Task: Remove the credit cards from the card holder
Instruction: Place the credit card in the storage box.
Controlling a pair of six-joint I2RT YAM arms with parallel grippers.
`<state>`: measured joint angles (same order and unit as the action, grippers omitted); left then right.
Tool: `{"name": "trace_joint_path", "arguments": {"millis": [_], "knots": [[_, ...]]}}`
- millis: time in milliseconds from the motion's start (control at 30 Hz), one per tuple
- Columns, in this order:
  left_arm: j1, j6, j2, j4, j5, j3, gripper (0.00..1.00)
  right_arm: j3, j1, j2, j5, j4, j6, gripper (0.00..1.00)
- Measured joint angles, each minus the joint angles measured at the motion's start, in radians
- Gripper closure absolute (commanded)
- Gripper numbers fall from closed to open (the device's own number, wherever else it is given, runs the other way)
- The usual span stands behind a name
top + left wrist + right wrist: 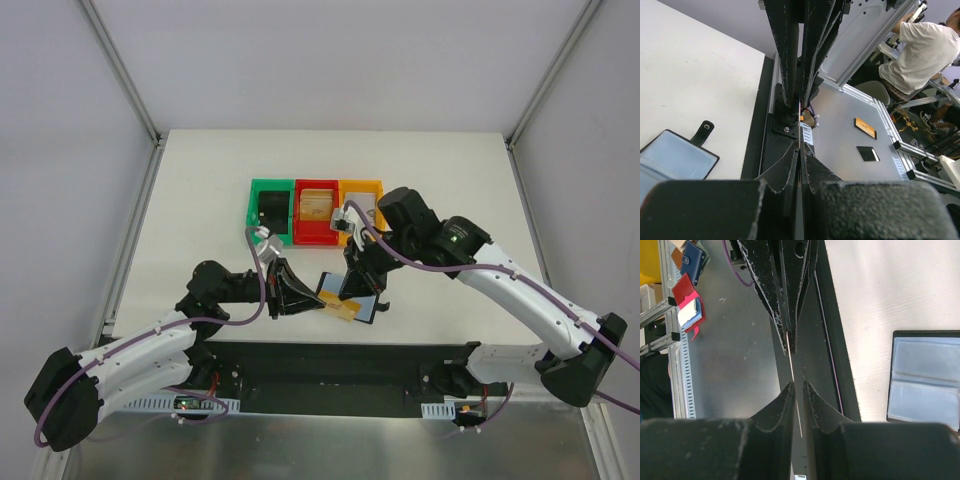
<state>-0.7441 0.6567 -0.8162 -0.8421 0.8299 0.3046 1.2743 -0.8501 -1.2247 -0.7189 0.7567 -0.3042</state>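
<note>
Beside the holder, left gripper clamps a card, right gripper slightly apart astride it; red bin, yellow bin hold cards.

The flat, black-edged folding card holder with bluish-grey panels runs off the right wrist picture's edge; overhead, the black right gripper seemingly covers its middle. The thin credit card shows only edge-on there.

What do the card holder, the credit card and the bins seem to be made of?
The card holder: glossy clear plastic sleeves, given the pale sheen, in a black, possibly leather-like border. The credit card: thin stiff plastic, probably; it runs straight edge-on. The bins: smooth moulded plastic, uniformly green, red and yellow.
</note>
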Motion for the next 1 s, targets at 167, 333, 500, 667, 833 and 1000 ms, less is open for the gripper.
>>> {"name": "trace_joint_path", "arguments": {"millis": [167, 333, 500, 667, 833, 1000], "knots": [[0.0, 0.008, -0.003, -0.01, 0.0, 0.0, 1.0, 0.0, -0.005, -0.001, -0.002, 0.0, 0.0, 0.86], [0.0, 0.01, -0.01, -0.014, 0.0, 0.0, 1.0, 0.0, -0.01, -0.003, -0.003, 0.001, -0.001, 0.98], [0.0, 0.011, -0.015, -0.014, 0.002, 0.0, 0.73, 0.0, -0.013, -0.006, -0.008, 0.005, -0.004, 1.0], [0.0, -0.003, 0.01, 0.031, -0.021, 0.001, 0.32, 0.0, -0.013, -0.006, -0.018, 0.004, -0.006, 0.99], [0.0, -0.045, 0.133, 0.171, -0.119, 0.006, 0.3, 0.0, -0.01, 0.001, -0.019, 0.002, -0.011, 1.0], [0.011, -0.098, 0.299, 0.415, -0.329, 0.045, 0.32, 0.018, 0.003, 0.046, 0.076, -0.006, -0.001, 1.0]]}}
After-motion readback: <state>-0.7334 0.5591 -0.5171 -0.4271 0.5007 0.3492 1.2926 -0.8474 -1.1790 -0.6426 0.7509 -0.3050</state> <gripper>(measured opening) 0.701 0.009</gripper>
